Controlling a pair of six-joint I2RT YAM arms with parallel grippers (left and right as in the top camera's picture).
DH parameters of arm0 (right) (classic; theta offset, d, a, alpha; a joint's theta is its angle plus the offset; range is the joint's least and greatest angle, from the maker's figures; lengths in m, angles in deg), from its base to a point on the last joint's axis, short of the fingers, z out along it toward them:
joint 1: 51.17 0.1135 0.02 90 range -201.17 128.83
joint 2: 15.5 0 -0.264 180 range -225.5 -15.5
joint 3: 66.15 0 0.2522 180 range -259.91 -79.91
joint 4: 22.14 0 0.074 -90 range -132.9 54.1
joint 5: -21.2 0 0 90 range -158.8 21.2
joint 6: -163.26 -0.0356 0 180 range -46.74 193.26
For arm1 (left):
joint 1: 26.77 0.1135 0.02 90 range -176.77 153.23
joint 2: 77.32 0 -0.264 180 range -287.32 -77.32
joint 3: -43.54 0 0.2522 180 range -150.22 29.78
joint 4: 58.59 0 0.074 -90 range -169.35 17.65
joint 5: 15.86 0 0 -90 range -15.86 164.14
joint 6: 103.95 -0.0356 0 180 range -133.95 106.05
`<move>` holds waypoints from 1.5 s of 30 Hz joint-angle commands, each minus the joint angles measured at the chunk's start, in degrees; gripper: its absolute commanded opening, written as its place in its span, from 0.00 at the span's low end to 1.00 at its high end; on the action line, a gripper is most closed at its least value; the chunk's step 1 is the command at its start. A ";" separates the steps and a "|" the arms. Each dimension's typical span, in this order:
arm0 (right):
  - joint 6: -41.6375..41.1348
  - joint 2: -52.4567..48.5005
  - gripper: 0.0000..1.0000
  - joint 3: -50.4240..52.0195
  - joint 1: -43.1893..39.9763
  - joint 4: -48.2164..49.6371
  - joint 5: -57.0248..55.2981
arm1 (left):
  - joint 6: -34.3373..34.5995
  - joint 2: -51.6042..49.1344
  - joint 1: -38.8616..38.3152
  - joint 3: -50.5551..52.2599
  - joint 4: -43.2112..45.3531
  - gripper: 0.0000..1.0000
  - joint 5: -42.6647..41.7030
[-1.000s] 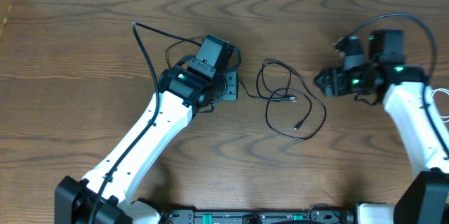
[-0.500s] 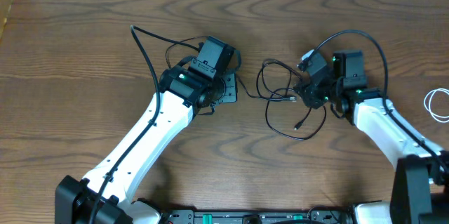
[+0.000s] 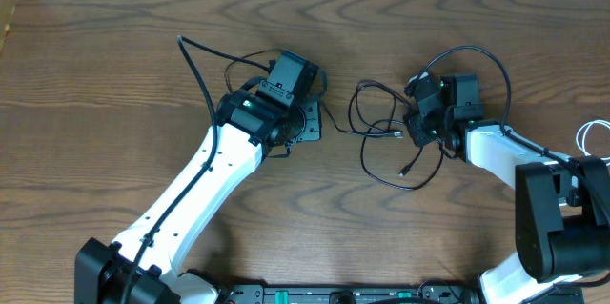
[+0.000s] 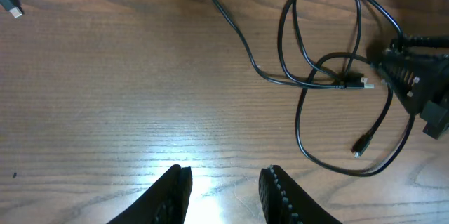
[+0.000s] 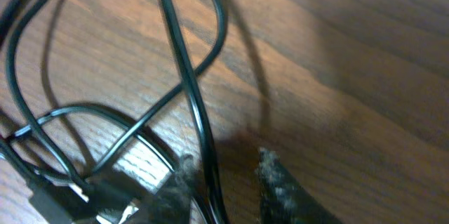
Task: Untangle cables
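3 cables, 2 arms: black loops in the middle, white at the edge

From overhead, 2 black cables lie in loose, overlapping loops on the wooden surface (image 3: 114, 56), between the 2 arms. The left fingers (image 3: 315, 118) sit just beside the strand that trails off the loops' left side. The right fingers (image 3: 416, 131) are down at the loops' right edge. The white cable (image 3: 580, 138) shows only as a pale curve at the far right, well apart from the black ones.

In the left wrist view, the left fingers (image 4: 175, 192) stand apart with bare wood between them, holding nothing. The black cables lie ahead to the upper right, with 2 small plug ends lying among their loops.

The right wrist view is close and blurred. The right fingers (image 5: 280, 189) sit on either side of 1 black strand (image 5: 184, 69), which runs up between them and crosses other loops. Whether they are pinching it or only straddling it, I cannot tell.
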 commanded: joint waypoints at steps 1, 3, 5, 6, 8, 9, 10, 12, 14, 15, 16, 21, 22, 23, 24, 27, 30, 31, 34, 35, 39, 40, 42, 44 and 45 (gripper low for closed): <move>-2.16 -0.11 0.08 0.35 0.33 0.07 -0.04 | 0.59 -0.44 0.13 0.33 -0.15 0.36 0.68; -3.50 0.11 0.01 0.33 0.26 -0.42 -0.02 | 0.59 -0.44 0.13 0.33 -0.20 0.37 0.66; -7.23 1.03 0.01 0.28 0.17 -0.94 0.22 | 0.59 -0.44 0.13 0.33 -0.20 0.36 0.68; -9.14 2.10 0.01 0.09 0.15 -1.62 0.48 | 0.59 -0.44 0.13 0.33 -0.17 0.36 0.68; -11.28 4.96 0.01 -0.66 -0.09 -3.19 1.70 | 0.59 -0.44 0.13 0.33 -0.15 0.37 0.68; -11.98 6.84 0.01 -1.33 -0.33 -4.15 2.93 | 0.59 -0.44 0.13 0.33 -0.15 0.36 0.68; -12.81 8.98 0.01 -2.27 -0.72 -5.38 4.26 | 0.59 -0.44 0.13 0.33 -0.15 0.36 0.68; -14.99 13.75 0.01 -5.09 -1.77 -8.39 7.10 | 0.59 -0.44 0.13 0.33 -0.15 0.37 0.70; -17.94 18.86 0.01 -9.20 -3.43 -11.26 9.68 | 0.59 -0.44 0.13 0.33 -0.15 0.37 0.70; -19.21 21.07 0.01 -11.28 -4.37 -12.26 10.93 | 0.59 -0.44 0.13 0.33 -0.13 0.37 0.68; -20.44 23.08 0.01 -13.35 -5.44 -12.98 11.91 | 0.59 -0.44 0.13 0.33 -0.13 0.37 0.70; -25.33 30.73 0.01 -22.18 -11.50 -13.64 12.83 | 0.59 -0.44 0.13 0.33 -0.15 0.36 0.70; -25.33 31.67 0.01 -23.41 -12.79 -13.62 12.83 | 0.59 -0.44 0.13 0.33 -0.15 0.37 0.68; -25.55 32.41 0.01 -24.48 -14.08 -13.62 12.83 | 0.59 -0.44 0.13 0.33 -0.15 0.37 0.70; -25.79 33.09 0.01 -25.49 -15.56 -13.53 12.85 | 0.59 -0.44 0.13 0.33 -0.15 0.37 0.68; -26.08 33.92 0.01 -27.15 -19.43 -13.27 12.28 | 0.59 -0.44 0.13 0.33 -0.13 0.36 0.70; -28.33 33.97 0.01 -27.76 -23.67 -10.64 12.33 | 0.59 -0.44 0.13 0.33 -0.13 0.37 0.70; -29.24 33.97 0.01 -27.78 -24.96 -9.29 12.41 | 0.59 -0.44 0.13 0.33 -0.13 0.37 0.70; -30.18 33.88 0.01 -27.82 -28.74 -5.46 11.54 | 0.59 -0.44 0.13 0.33 -0.13 0.36 0.70; -30.23 33.83 0.01 -27.82 -29.86 -4.83 10.62 | 0.59 -0.44 0.13 0.33 -0.13 0.36 0.70; -29.88 32.83 0.01 -27.80 -33.44 -7.04 7.41 | 0.59 -0.44 0.13 0.33 -0.13 0.36 0.68; -29.20 32.26 0.01 -27.80 -34.23 -8.24 6.71 | 0.59 -0.44 0.13 0.33 -0.13 0.36 0.68; -27.69 30.21 0.01 -27.80 -35.89 -11.10 3.21 | 0.59 -0.44 0.13 0.33 -0.15 0.37 0.68; -25.46 28.26 0.01 -27.80 -36.92 -12.44 -0.17 | 0.59 -0.44 0.13 0.33 -0.17 0.36 0.68; -24.30 27.15 0.01 -27.80 -37.48 -12.76 -2.21 | 0.59 -0.44 0.13 0.33 -0.17 0.36 0.68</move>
